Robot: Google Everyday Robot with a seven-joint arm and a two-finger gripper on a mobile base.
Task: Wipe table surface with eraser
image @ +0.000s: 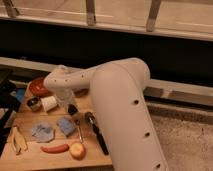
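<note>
The light wooden table surface (30, 159) fills the lower left. My gripper (70, 104) hangs down from the white arm's wrist (60, 80) over the middle of the table. It is shut, its black fingertips over the wood or touching it; I cannot tell which. The fingertips are just right of the white cup (48, 103) and behind the blue sponge (66, 126).
A red bowl (37, 86) and a small metal cup (33, 103) stand at the back left. A grey-blue cloth (42, 132), a banana (19, 140), a red chili (54, 148), a round fruit (77, 150), a spoon (79, 129) and a black-handled utensil (98, 134) lie toward the front. My bulky arm (125, 110) hides the table's right side.
</note>
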